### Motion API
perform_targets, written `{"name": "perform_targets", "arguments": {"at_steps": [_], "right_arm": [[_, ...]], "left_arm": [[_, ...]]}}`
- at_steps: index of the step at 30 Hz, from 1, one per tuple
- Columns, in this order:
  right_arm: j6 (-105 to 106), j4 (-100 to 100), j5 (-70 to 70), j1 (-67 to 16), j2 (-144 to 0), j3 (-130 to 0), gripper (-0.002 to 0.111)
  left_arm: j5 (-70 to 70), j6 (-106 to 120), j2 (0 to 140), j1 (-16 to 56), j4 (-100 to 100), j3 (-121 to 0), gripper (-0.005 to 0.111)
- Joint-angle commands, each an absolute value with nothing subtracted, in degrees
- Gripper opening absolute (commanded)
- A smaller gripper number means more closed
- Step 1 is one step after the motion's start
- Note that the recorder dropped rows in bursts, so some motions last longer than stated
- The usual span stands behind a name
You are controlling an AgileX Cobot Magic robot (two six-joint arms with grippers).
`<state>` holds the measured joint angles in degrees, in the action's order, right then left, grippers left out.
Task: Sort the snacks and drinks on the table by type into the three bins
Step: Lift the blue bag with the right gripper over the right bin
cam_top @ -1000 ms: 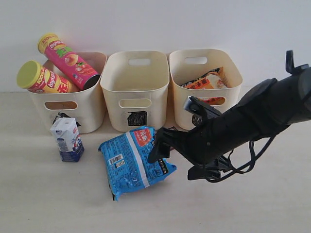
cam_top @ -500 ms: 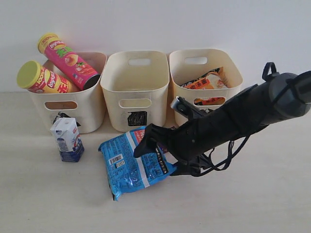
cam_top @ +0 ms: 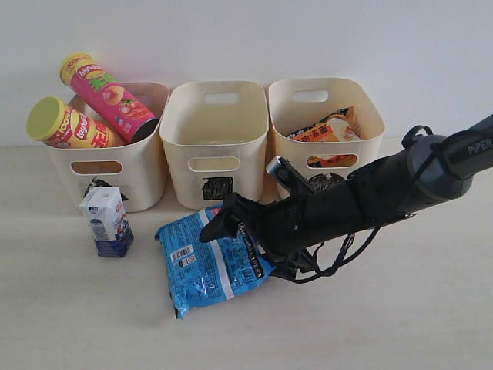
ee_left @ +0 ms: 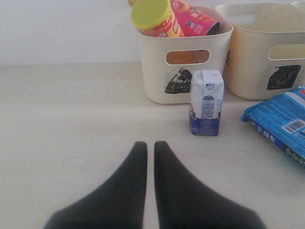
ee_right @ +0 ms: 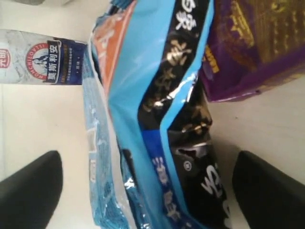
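My right gripper (cam_top: 231,231) is open and low over the blue noodle packet (cam_top: 204,266). In the right wrist view its fingers (ee_right: 31,191) stand on either side of the blue packet (ee_right: 157,119). The purple carton (ee_right: 257,47) lies just beyond the packet. The white carton (cam_top: 105,221) stands before the left bin (cam_top: 146,177), which holds the pink tube (cam_top: 108,94) and the yellow-red tube (cam_top: 65,127). The middle bin (cam_top: 218,139) shows nothing inside. The orange packet (cam_top: 327,127) sits in the right bin (cam_top: 286,108). My left gripper (ee_left: 150,145) is shut, hovering over bare table.
The pale table (cam_top: 385,308) meets a white wall right behind the bins. In the left wrist view the white carton (ee_left: 206,102) stands near the triangle-marked bin (ee_left: 157,62), with the blue packet's corner (ee_left: 281,121) beside it.
My right arm has reached further left and lower, bringing its open fingers around the blue packet, which shifted slightly. The cartons and bins have not moved.
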<state>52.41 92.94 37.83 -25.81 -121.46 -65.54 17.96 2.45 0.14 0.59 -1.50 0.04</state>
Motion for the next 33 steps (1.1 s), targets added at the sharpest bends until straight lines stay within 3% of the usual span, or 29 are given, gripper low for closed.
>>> {"name": "perform_targets", "arguments": {"at_steps": [1,3,6,24,33], "right_arm": [[53.59,91.99,36.61,-25.84,-122.49,-65.28,0.072],[54.09,91.99,36.45,-25.84,-122.49,-65.28,0.053],[55.56,92.54,37.94,-25.84,-122.49,-65.28,0.001],[72.57,99.95,64.74,-20.09,-120.54,-65.53,0.000],[74.49,99.95,69.96,-17.64,-116.75,-65.53,0.000]], "left_arm": [[17.83,2.60,0.00,0.48,-2.12,0.00,0.004],[17.83,2.60,0.00,0.48,-2.12,0.00,0.004],[17.83,2.60,0.00,0.48,-2.12,0.00,0.004],[17.83,2.60,0.00,0.48,-2.12,0.00,0.004],[17.83,2.60,0.00,0.48,-2.12,0.00,0.004]]}}
